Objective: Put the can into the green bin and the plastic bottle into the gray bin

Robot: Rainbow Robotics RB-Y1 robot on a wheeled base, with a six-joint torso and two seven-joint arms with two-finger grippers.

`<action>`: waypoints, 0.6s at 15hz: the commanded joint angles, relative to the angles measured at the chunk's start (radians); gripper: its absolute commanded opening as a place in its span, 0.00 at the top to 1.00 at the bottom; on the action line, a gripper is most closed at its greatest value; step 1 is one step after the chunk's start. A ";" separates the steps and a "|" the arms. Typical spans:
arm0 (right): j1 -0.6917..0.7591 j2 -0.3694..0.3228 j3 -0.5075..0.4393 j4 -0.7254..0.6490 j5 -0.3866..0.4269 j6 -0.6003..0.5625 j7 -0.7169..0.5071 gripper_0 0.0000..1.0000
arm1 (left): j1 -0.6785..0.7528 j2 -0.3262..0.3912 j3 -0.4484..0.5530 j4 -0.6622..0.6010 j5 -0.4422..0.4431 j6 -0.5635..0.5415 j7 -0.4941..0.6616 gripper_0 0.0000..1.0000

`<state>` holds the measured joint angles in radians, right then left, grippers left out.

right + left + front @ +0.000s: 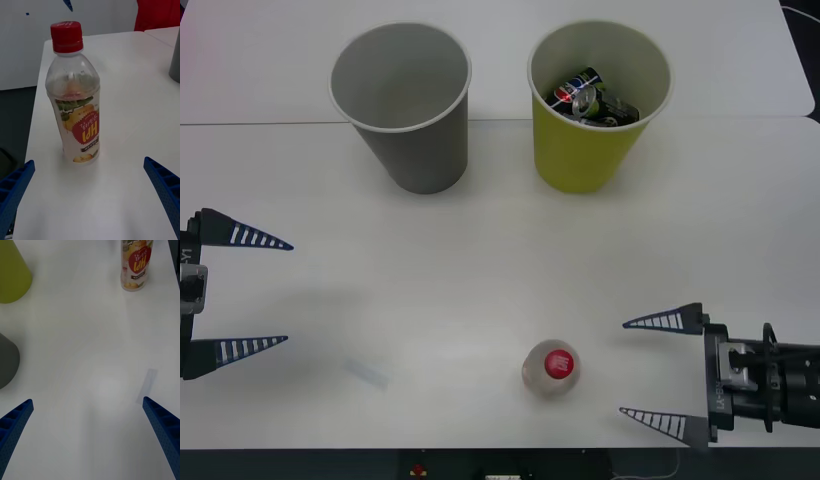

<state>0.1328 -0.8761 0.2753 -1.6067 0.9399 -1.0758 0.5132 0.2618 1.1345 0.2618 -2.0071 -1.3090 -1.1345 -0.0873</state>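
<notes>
We see a plain white tabletop (480,280), seam at rear, clear red-capped plastic bottle (551,368) upright near front edge, right gripper (661,370) spread wide beside it, left gripper (285,293) wide, gray tapered bin (402,110) left of yellow-green tapered bin (598,105) holding crushed cans (592,98).

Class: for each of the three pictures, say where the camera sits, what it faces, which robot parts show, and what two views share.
Front view: above the arms, facing down at the table; left gripper and right gripper both open.
Right wrist view: on the right wrist, facing the upright plastic bottle; blue fingers at the corners.
Left wrist view: on the left wrist, facing the tabletop, green bin and gray bin.
All share the bottle.
</notes>
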 commanded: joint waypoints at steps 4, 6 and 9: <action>-0.079 0.149 0.056 0.149 0.002 -0.052 0.039 0.00 | 0.000 0.000 0.000 0.000 0.000 0.000 0.000 0.00; -0.099 0.184 0.079 0.180 0.002 -0.050 0.056 0.00 | 0.000 0.000 0.000 0.000 0.000 0.000 0.000 0.00; -0.114 0.238 0.084 0.185 0.054 -0.041 0.064 0.00 | 0.000 0.000 0.000 0.000 0.000 0.000 0.000 0.00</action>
<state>0.0209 -0.6502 0.3590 -1.4220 0.9817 -1.1203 0.5757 0.2618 1.1345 0.2618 -2.0071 -1.3090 -1.1345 -0.0873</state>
